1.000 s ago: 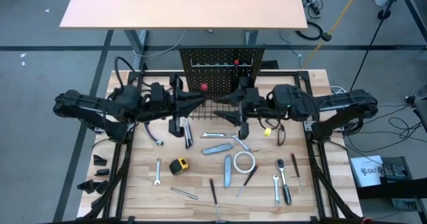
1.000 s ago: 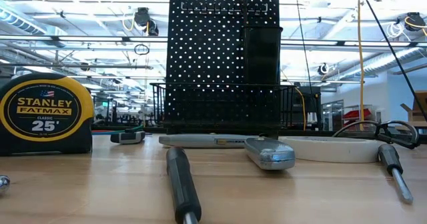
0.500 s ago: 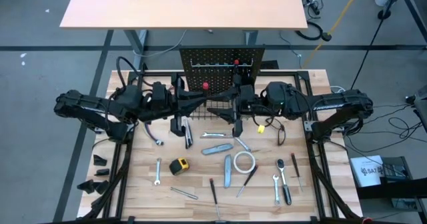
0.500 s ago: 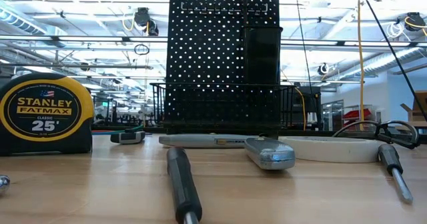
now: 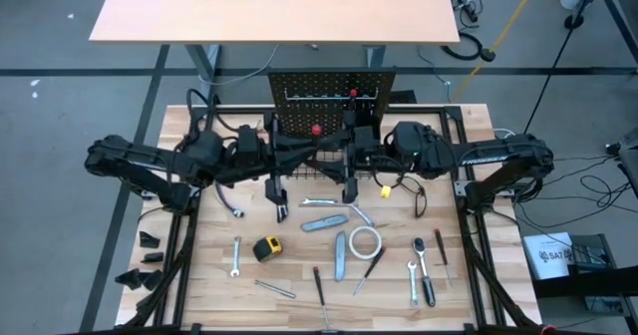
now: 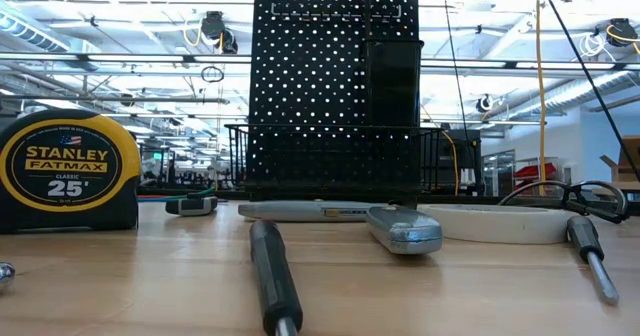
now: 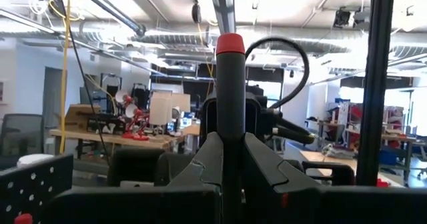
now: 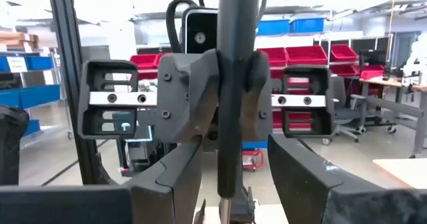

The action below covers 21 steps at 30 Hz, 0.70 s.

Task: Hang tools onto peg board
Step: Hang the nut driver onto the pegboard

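Screwdriver (image 7: 229,117) clamped in left gripper's (image 7: 227,159) jaws.

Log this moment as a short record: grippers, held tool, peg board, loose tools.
left gripper: shut on the red-capped screwdriver, in front of the peg board
right gripper: open, fingers on either side of the same screwdriver's handle, facing the left gripper
screwdriver pose: upright, red cap on top, off the table
peg board: upright at the table's far edge, wire basket along its base
loose on table: tape measure, white tape roll, wrenches, utility knives, other screwdrivers
stage: looks like a handover between the arms, not yet complete
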Motion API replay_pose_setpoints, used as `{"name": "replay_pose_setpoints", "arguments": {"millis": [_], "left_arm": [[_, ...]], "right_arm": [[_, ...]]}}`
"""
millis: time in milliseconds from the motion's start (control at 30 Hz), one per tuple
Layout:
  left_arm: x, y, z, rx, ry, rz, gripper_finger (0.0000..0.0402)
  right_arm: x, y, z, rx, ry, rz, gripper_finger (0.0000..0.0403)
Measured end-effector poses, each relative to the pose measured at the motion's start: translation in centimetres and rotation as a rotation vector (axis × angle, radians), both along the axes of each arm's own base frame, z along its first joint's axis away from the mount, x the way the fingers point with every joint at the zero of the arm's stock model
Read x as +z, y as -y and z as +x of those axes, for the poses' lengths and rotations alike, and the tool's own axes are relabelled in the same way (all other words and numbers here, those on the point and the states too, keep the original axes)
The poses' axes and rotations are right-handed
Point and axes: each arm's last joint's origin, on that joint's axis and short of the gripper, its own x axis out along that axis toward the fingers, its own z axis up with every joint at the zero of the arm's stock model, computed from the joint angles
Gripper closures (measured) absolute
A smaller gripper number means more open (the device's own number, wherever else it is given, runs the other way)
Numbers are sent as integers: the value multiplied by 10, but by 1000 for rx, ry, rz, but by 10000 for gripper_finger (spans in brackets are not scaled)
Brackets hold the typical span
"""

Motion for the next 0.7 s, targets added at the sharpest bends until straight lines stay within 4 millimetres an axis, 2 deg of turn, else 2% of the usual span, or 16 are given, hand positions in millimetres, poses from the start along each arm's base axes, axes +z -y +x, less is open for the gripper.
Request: {"name": "replay_pose_setpoints", "arguments": {"millis": [200,300,467,700], "left_arm": [[1,-1,-1,8,6,8,379],[0,-1,0,8,1,9,379],[-1,-2,1,15,-20,18,379],[-4,-3,-2,23,-68,17,309]], "right_arm": [[0,0,0,-2,-2,0,254],[0,0,0,-4,-2,-2,291],[-1,0,0,-11,-14,-17,379],[-4,3,-2,-17,-72,0,380]]}}
